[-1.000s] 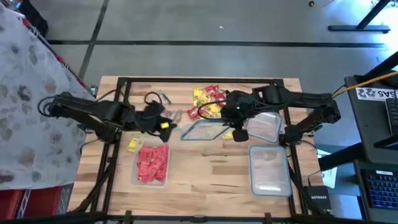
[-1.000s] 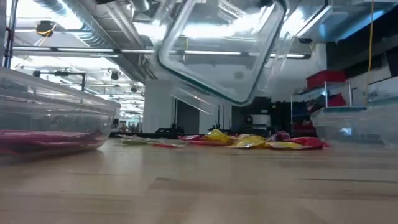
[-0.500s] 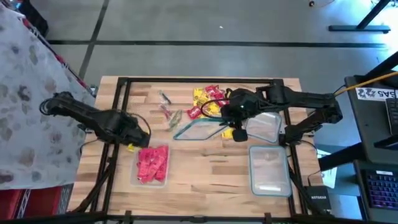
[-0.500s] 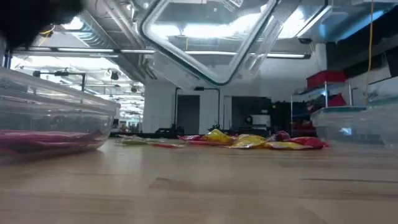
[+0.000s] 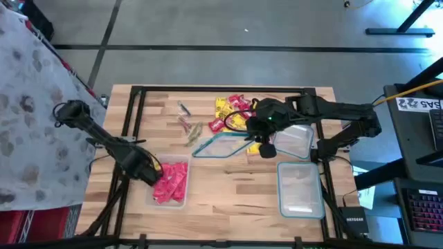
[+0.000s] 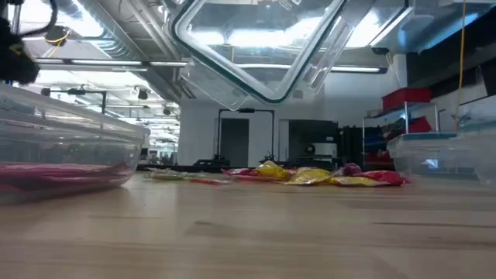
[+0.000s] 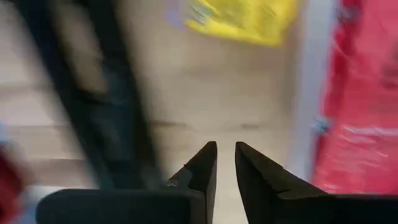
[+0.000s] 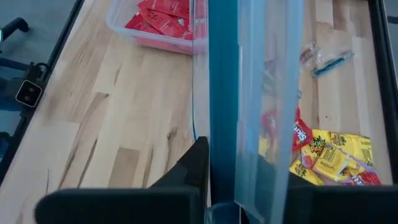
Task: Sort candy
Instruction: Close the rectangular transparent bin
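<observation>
Mixed yellow and red candy lies in a pile at the table's far middle, also in the low view. A few silvery wrapped pieces lie to its left. Red candy fills a clear container at the near left. My left gripper hovers by that container's left side, slightly open and empty, with one yellow candy on the table ahead of it. My right gripper is shut on a clear lid with a teal rim. My right gripper pinches the lid's edge between its two fingers, one finger on each face. The lid stands edge-on in the wrist view. It is lifted clear of the table and tilted, hanging above the candy pile.
Two clear containers stand at the right, one behind the other. A yellow candy lies under the lifted lid's right end. Bare wood spreads across the near middle. A black frame rail runs along the table's left side.
My left gripper has swung from beside the silvery pieces toward the table's near left, ending by the red candy container. My right gripper has raised and tipped the lid, which has shifted up and toward the table's left.
</observation>
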Robot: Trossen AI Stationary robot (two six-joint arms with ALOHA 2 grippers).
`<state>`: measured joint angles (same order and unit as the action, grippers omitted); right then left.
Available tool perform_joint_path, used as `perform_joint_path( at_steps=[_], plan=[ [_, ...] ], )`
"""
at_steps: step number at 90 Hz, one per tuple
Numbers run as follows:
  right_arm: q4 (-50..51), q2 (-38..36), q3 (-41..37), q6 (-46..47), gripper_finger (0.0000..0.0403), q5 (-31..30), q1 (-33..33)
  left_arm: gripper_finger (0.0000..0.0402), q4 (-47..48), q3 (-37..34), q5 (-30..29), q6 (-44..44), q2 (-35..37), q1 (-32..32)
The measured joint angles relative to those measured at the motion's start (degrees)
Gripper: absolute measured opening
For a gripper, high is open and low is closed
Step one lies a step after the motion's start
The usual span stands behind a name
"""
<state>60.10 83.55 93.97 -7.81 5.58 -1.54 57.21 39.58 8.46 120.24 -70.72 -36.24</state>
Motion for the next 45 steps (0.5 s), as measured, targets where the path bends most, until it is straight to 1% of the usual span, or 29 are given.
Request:
perform_joint_path(
  at_steps=[9,14,18,29,37,45],
  plan=[
    [0.06,0.02,0.00,0.00,0.0027,-0.02,0.00,0.0030,-11.19,-3.20,-1.26,4.13,-1.44,-1.67],
    [0.04,0.02,0.00,0.00,0.0027,-0.09,0.00,0.0027,-15.27,-3.71,-4.06,6.45,-2.41,-2.25],
    [0.06,0.02,0.00,-0.01,0.0027,-0.53,0.00,0.0024,-18.02,-3.72,-7.44,8.34,-3.25,-2.42],
    [0.05,0.02,0.00,0.00,0.0027,-1.09,0.00,0.0020,-28.79,-3.73,-18.86,8.62,-5.16,-0.33],
    [0.04,0.02,0.00,0.01,0.0028,-1.83,0.00,0.0019,-37.05,-3.73,-30.17,7.80,-7.31,2.01],
    [0.22,0.02,0.00,-0.02,0.0028,-4.55,0.00,0.0019,-45.51,-3.73,-41.59,5.45,-9.65,4.80]
  ],
)
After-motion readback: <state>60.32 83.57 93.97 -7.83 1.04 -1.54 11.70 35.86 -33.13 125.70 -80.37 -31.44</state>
